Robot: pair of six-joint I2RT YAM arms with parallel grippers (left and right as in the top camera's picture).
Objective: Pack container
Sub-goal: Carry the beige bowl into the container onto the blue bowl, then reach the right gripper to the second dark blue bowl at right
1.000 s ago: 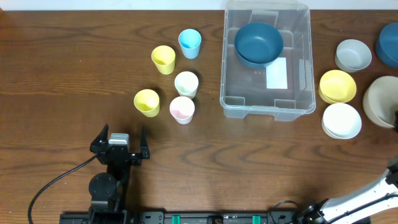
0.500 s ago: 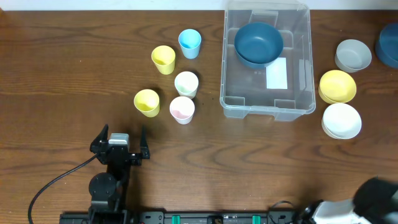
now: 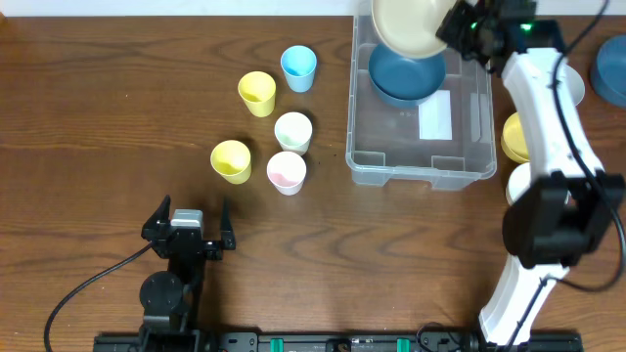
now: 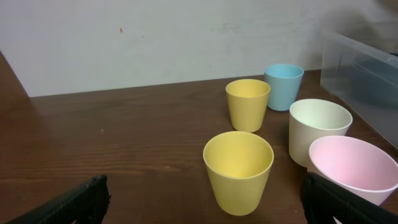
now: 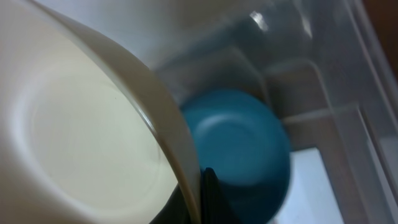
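- Dark brown wood table (image 3: 88, 108) under a pale wall; the container (image 3: 419, 162) sits at the far side, right of centre, just right of the cups.
- One container only. It looks light, thin-walled and smooth, likely to flex and slip if pinched mid-wall; its rounded rim is the sensible place to take hold. A white label (image 3: 435, 115) lies on its base.
- Right gripper (image 3: 448, 29) is clamped on the rim of a cream bowl (image 3: 409, 23), held tilted over the container's far end, above a blue bowl (image 3: 406, 76) already lying inside.
- Left gripper (image 3: 191, 217) rests near the front edge, jaws spread wide and holding nothing, well apart from the cups.
- Five cups: a yellow cup (image 3: 256, 94), a second yellow cup (image 3: 231, 160), a light blue cup (image 3: 298, 66), a white cup (image 3: 292, 131) and a pink cup (image 3: 286, 172).
- Bowls in view number six: cream, blue, light grey, a yellow bowl (image 3: 511, 137) and a white bowl (image 3: 516, 180) peeking from behind the right arm, and a dark blue bowl (image 3: 612, 70) at the right edge; the arm may hide more.
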